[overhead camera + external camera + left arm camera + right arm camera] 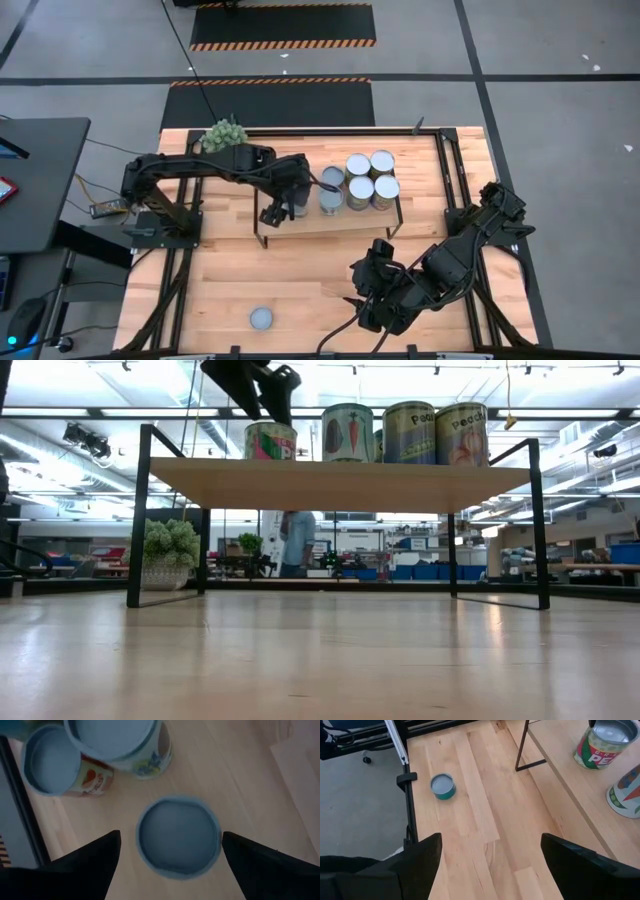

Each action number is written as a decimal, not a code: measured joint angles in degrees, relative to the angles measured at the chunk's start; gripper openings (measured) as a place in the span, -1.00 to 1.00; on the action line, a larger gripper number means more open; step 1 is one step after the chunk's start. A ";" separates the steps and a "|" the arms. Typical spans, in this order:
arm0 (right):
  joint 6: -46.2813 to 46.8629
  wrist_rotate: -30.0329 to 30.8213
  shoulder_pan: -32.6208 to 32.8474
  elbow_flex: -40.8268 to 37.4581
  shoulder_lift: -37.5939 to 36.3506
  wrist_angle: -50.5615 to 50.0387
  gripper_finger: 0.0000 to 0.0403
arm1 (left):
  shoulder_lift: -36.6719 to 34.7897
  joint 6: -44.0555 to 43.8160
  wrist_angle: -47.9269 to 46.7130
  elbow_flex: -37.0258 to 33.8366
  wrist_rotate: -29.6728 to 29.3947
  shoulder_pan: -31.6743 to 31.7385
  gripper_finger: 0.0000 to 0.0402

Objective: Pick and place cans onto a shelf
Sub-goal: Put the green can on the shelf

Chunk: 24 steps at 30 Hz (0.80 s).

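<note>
- Pretty far along from where I'm standing. The shelf point(300, 221) already has a cluster of cans on it: four bigger ones with silvery tops point(370, 179) packed in a tight square near the right end, and the smaller blue-grey topped ones point(331, 190) just beside them toward the middle.
- I count seven up there, though the left arm covers part of that group, so I'm not certain.
- The left gripper point(170, 851) hangs right above the shelf with its fingers spread wide on either side of a blue-topped can point(178, 835), not pinching it. The can stands on the board by itself, so I'd say that one has just been set down.
- One can left point(261, 318): small, blue-grey top, sitting alone on the desk point(300, 275) near the front edge, well apart from the shelf.
- The right gripper point(490, 852) is over the front of the desk with its fingers spread and nothing between them, pointed roughly toward that lone can, which also shows in its own camera.
- So my guess: grab that last one, put it on the shelf, and that's it.
- There's free board at the left end of the shelf, so room isn't a problem.
</note>
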 joint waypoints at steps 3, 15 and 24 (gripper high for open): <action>-0.20 0.00 -0.07 0.00 0.00 -0.01 0.72 | -0.60 -0.08 -0.25 0.04 -0.76 0.00 0.77; -1.75 -0.03 -1.17 0.00 0.00 1.59 0.72 | 0.06 -0.43 -8.14 -0.01 -8.23 0.11 0.77; -2.86 -0.48 -1.72 0.00 0.00 3.38 0.72 | 1.33 -3.30 -1.72 -0.05 -10.46 -0.07 0.77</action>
